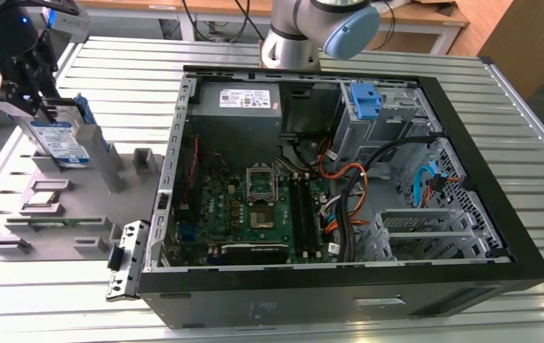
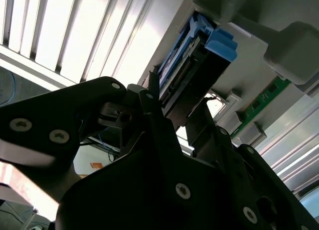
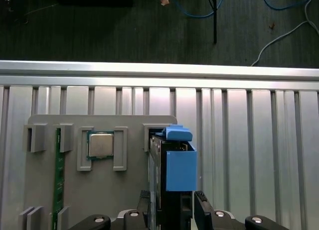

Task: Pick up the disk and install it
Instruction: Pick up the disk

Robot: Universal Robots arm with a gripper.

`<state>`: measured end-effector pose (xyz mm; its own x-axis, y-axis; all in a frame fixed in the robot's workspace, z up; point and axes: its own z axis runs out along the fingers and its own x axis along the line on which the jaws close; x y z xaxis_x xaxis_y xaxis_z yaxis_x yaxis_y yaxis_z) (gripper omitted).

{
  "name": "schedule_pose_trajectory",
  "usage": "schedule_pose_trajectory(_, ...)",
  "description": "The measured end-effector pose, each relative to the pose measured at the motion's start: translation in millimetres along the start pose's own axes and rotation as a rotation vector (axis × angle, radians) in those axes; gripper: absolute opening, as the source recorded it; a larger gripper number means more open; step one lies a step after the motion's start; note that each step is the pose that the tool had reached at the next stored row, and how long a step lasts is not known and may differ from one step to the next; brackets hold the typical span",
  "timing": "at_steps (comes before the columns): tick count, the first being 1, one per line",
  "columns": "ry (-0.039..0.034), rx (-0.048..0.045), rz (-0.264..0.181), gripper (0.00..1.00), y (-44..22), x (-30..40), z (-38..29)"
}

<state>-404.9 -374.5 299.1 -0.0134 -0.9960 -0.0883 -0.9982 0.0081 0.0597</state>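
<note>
Exterior view shows gripper clamping the labelled disk.

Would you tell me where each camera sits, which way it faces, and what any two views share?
Exterior view: off the arm, high, looking down on the open computer case and slatted table; the arm and gripper show.
First wrist view: at the wrist, looking down past the gripper at the disk at the grey fixture.
Second wrist view: at the wrist, close along the gripper's black body toward the disk.
Shared: all three show the disk.
</note>
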Motion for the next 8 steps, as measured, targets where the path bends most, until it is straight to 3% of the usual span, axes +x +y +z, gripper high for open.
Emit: schedule_pose_trajectory(8, 0.0005, -0.0007, -0.009, 0.47, -0.7, 0.0, 0.1)
